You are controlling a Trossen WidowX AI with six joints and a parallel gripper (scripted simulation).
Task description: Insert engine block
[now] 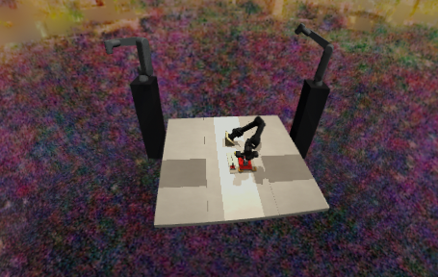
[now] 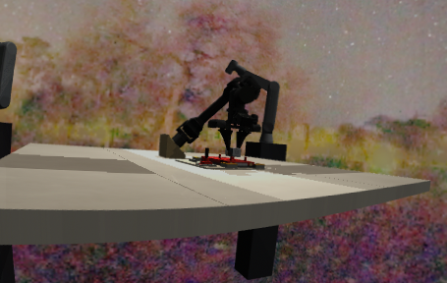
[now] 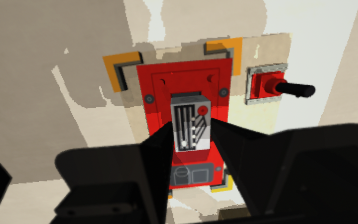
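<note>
Above the red car body point(image 1: 245, 167) point(image 2: 234, 160) point(image 3: 148, 112), the hand point(image 2: 234, 151) point(image 3: 190, 123) is clamped on the grey engine block point(image 2: 236, 152) point(image 3: 191, 125), while a red piece with a black peg point(image 3: 266, 85) stands beside that body on the table point(image 1: 184, 207) point(image 2: 207, 221).

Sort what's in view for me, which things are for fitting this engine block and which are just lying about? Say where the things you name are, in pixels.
For the job:
- engine block point(image 2: 235, 152) point(image 3: 191, 124)
- red car body point(image 1: 244, 164) point(image 3: 150, 77)
- tool point(image 2: 234, 153) point(image 3: 190, 123)

Apparently just lying about:
- red piece with black handle point(image 3: 266, 85)
- orange corner marks point(image 3: 111, 70)
</note>
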